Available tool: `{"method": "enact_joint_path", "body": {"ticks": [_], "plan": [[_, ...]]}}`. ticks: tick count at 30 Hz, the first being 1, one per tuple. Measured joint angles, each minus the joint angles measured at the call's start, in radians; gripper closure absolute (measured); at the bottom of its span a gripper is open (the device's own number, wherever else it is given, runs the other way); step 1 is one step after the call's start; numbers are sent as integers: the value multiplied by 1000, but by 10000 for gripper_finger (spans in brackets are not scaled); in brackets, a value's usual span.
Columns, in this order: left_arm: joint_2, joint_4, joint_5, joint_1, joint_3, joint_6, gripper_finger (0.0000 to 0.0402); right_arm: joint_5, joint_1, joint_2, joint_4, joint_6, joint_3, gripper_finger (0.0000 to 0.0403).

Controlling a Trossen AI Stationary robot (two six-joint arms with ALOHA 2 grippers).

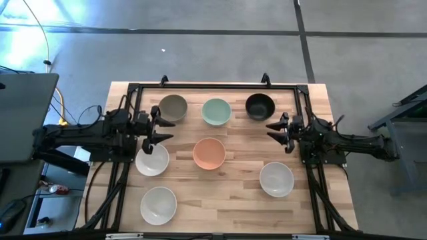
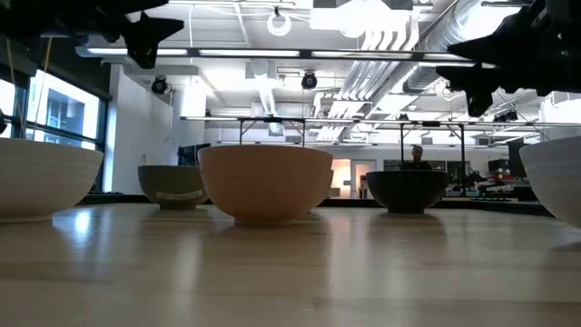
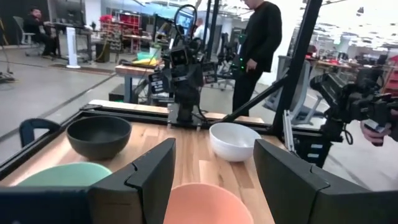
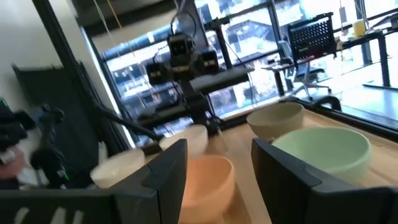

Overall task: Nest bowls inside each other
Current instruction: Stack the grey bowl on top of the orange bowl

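Seven bowls sit apart on the wooden bench, and none is inside another yet, so the job looks like it is only at the start.

Along the far edge stand three in a row: the grey bowl toward the far left corner, the mint bowl in the middle, and the black bowl toward the far right corner. The peach bowl sits in the middle of the bench. One white bowl is near the left edge, another white one is by the near left corner, and the third white bowl is near the right edge.

The left gripper hangs above the left edge, between the grey bowl and the closest white one, with its fingers spread and nothing in them. The right gripper hangs above the right edge, just beside the black bowl, fingers partly open too (also holding nothing).

Next, I think one gripper has to go down and pinch a bowl by its rim. The left one has the white bowl close by; the right one has the black bowl. The bowls look smooth, so the pinch should be firm, and the bowl must be lifted and dropped straight into another one.
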Motion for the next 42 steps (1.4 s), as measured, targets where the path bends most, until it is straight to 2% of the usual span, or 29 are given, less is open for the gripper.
{"method": "enact_joint_path", "body": {"ticks": [4,7,13,16,25,30,33,36,42], "plan": [[68,2,12,0,57,-17,194,3,0,0,37,93,0,231],[109,31,31,0,94,-17,194,17,0,0,53,101,0,231],[175,234,98,0,110,-38,194,31,0,0,58,172,5,231],[191,281,102,0,110,-58,194,31,0,0,98,181,6,231],[246,282,103,1,110,-91,194,86,0,0,329,206,9,231],[275,283,85,-1,144,-192,194,96,0,0,388,191,9,231],[290,283,27,-11,190,-178,194,86,0,0,404,195,10,231],[308,248,-84,-13,234,-122,194,63,0,0,403,210,10,231],[312,-41,-370,7,311,-36,194,56,0,0,397,281,10,231]]}}
